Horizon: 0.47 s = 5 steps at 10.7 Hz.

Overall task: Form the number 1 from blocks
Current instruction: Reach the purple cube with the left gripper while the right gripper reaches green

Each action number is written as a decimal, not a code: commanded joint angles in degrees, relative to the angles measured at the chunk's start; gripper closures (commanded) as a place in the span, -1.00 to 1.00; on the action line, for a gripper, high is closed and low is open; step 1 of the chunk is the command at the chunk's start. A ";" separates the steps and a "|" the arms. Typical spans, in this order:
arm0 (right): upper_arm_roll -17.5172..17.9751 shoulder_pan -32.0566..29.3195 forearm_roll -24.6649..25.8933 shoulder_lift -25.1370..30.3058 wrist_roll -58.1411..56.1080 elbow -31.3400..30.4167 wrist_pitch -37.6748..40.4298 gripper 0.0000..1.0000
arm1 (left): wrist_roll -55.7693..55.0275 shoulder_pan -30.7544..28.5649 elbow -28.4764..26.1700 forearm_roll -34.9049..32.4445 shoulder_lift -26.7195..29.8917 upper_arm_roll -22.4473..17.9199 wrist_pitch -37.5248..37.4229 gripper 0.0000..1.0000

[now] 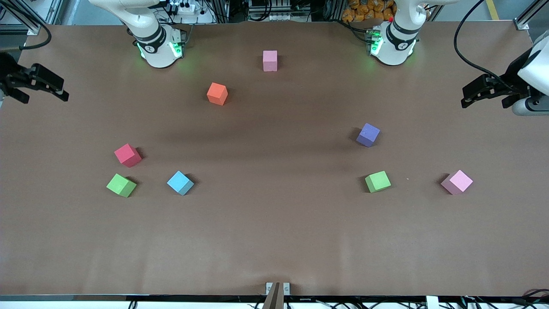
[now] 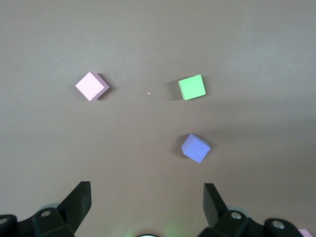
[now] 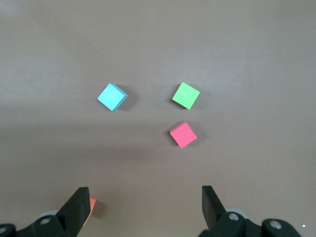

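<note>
Front view: eight blocks (image 1: 217, 93) scattered wide over the surface (image 1: 274, 240), none placed. Left hand (image 1: 482, 92) and right hand (image 1: 40, 83) both spread, empty, parked at the surface's ends. Risk: tilted cubes twisting on grasp.

No text, label, number or sign is readable on anything here.

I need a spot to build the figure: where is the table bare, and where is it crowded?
Bare: the middle, between the light blue block and the green block beside the purple block, and the whole strip nearer the front camera. Most crowded: the red block, the other green block and the light blue one, clustered toward the right arm's end.
</note>
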<state>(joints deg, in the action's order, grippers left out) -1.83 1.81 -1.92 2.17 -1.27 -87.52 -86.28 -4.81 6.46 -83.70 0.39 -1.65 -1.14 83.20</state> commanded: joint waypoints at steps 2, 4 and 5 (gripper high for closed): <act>0.86 -1.37 -0.36 0.02 -0.14 -1.07 -1.52 -1.00 | 0.95 0.57 -0.32 0.40 0.95 -0.35 -0.76 -1.00; 0.86 -1.46 -0.28 -0.32 -0.75 -1.07 -0.91 -1.00 | 1.12 0.66 -0.50 1.36 0.86 -0.18 -0.67 -1.00; 0.69 -1.72 -0.36 -1.20 -1.01 -1.42 -0.21 -1.00 | 1.04 0.66 -1.54 2.76 0.52 1.13 0.02 -1.00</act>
<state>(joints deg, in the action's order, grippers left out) -1.84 1.68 -1.92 1.73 -1.28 -88.39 -87.03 -4.67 6.73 -83.87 1.08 -1.65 -0.82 83.20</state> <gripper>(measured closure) 0.000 0.000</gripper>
